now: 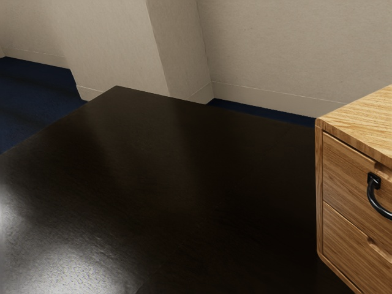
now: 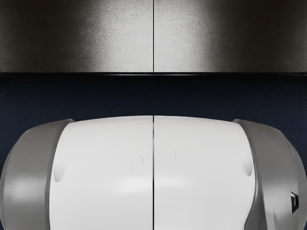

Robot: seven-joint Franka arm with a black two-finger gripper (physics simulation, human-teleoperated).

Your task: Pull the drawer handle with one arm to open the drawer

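I see the wooden cabinet [image 1: 358,122] cut by the exterior view's right edge, so the black handle [image 1: 373,195] on its upper drawer [image 1: 346,177] shows just one curved end (the rest runs off frame). The lower drawer [image 1: 350,252] is clipped too. In the wrist view, the white arm casing [image 2: 153,177] is cropped by the picture's border.

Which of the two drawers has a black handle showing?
The upper drawer: a black handle hangs on its front. The lower drawer shows only bare wood on its visible front.

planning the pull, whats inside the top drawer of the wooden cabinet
The top drawer shows only its front and black handle; it sits closed in the cabinet, so the inside is hidden.
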